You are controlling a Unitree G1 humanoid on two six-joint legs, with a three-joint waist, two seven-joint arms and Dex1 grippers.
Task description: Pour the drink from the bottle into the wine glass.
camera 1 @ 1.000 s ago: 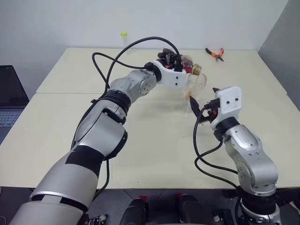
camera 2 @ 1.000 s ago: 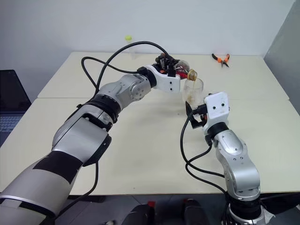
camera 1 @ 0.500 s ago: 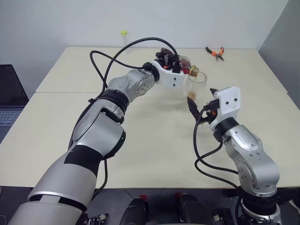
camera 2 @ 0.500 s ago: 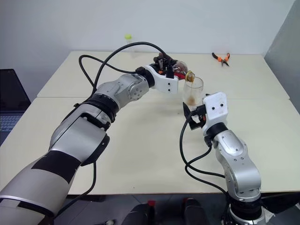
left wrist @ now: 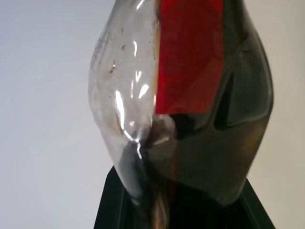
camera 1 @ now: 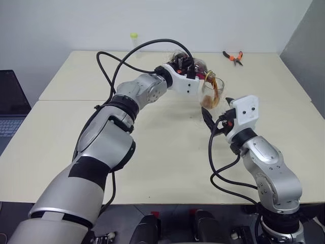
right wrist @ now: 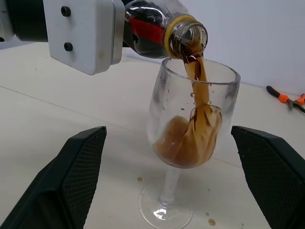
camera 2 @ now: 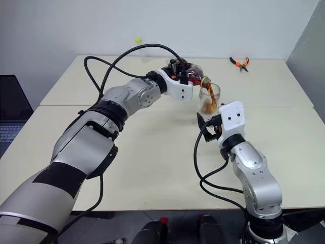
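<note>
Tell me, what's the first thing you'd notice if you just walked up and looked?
The drink, dark brown, streams out of the tipped bottle into the wine glass in the middle of the table. The left gripper holds the bottle over the glass, and the right gripper waits open on either side of the stem. Orange-handled pliers lie at the far edge.

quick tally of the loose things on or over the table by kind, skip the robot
bottle: 1
wine glass: 1
yellow-capped tube: 1
pliers: 1
total: 4
</note>
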